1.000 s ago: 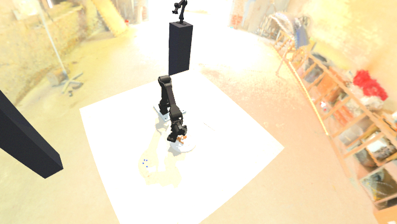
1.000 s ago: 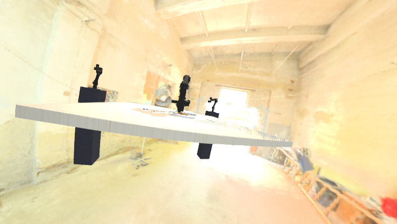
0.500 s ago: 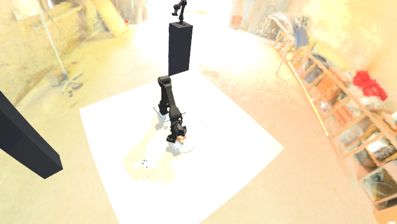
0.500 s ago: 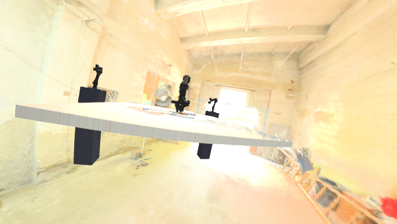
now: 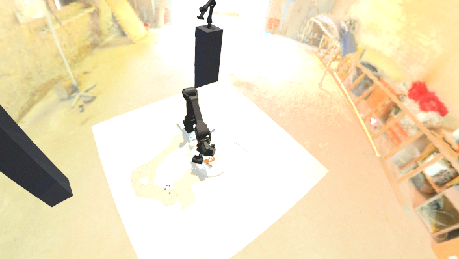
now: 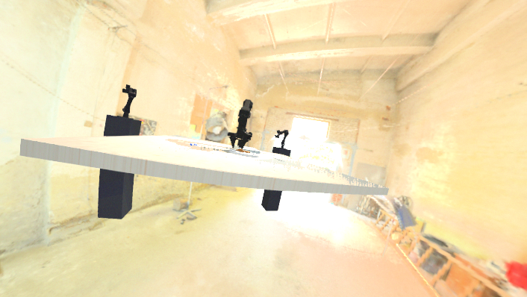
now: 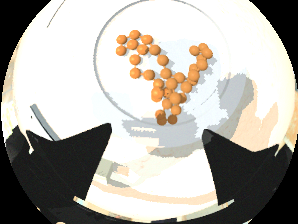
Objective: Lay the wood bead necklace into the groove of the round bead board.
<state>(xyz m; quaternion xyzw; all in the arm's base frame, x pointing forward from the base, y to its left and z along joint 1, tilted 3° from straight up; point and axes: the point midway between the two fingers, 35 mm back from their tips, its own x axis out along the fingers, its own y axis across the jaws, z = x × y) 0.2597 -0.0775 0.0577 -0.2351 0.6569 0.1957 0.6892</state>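
The orange wood bead necklace [image 5: 210, 161] [image 6: 243, 151] [image 7: 171, 83] lies bunched on the round white bead board [image 5: 216, 174] [image 7: 60, 75]. In the wrist view it forms a loop at the left, a tangled clump at the lower middle and a branch to the upper right. Most beads lie inside the thin ring of the groove [image 7: 95, 55]; the lowest ones are at its near edge. My gripper [image 5: 205, 155] [image 6: 237, 148] [image 7: 158, 128] is wide open and empty, just above the board. Its fingertips stand either side of the necklace's near end.
Several small blue dots [image 5: 166, 189] [image 6: 193, 144] mark the white table [image 5: 253, 208] [image 6: 149, 164]. A thin strip [image 5: 241, 146] lies beyond the board. Dark pillars [image 5: 208, 58] [image 6: 116, 194] stand around the table, two carrying other arms.
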